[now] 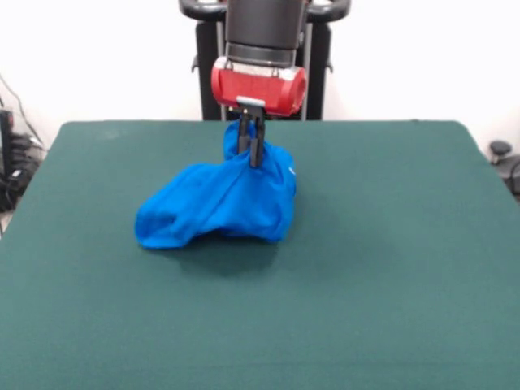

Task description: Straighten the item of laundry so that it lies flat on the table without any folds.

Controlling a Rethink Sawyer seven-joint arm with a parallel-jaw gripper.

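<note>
The item of laundry [215,203] is a bright blue shirt bunched into a tent-like heap in the middle of the table [390,268]. Its top is pulled up into a peak while its lower edges rest on the green cloth. My gripper [250,158] hangs from the red wrist straight above, and its dark fingers [257,146] are shut on that raised peak of fabric. A small white mark shows on the shirt's right side.
The green table stretches wide on every side of the shirt. Cables and dark equipment [10,162] sit off the left edge, and a dark object [502,154] stands beyond the right edge.
</note>
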